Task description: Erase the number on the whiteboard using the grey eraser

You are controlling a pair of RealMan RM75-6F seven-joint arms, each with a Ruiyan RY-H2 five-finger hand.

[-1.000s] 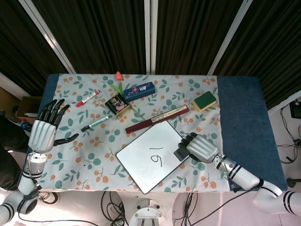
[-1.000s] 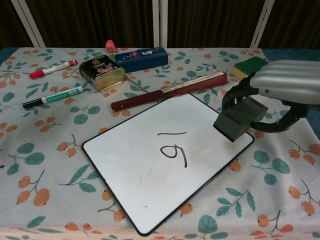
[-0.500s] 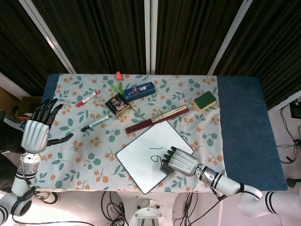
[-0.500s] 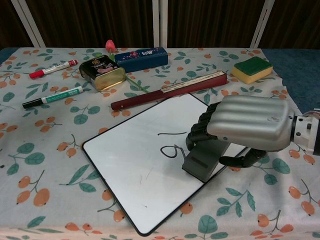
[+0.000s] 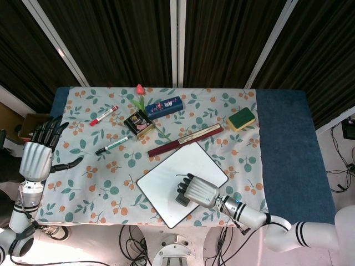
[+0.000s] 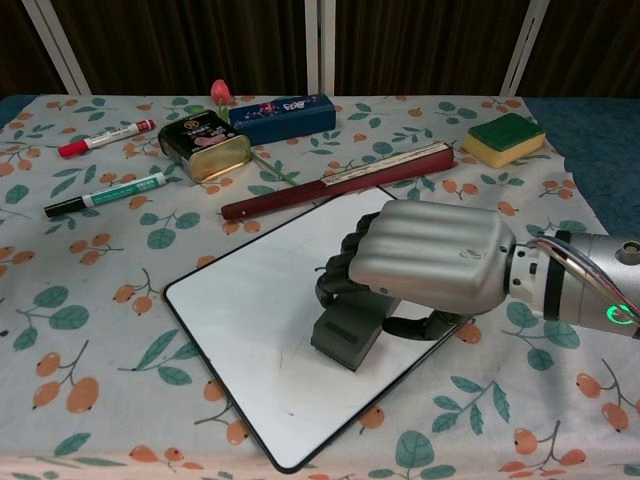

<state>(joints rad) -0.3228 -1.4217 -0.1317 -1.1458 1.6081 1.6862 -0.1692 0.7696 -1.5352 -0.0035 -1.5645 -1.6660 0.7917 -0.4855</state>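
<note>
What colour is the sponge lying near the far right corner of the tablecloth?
The sponge is green on top, yellow underneath; clearest in the chest view.

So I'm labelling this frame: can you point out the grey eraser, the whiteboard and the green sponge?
grey eraser [image 6: 345, 335], chest view, on its front face below the fingers.
whiteboard [image 6: 250, 310], chest view, on bare white surface left of the eraser.
green sponge [image 6: 505, 131], chest view, on its green top.

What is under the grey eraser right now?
The whiteboard; the right hand presses the grey eraser onto it. Whether any writing remains beneath eraser and hand is hidden; part of the number still shows beside the fingertips.
</note>
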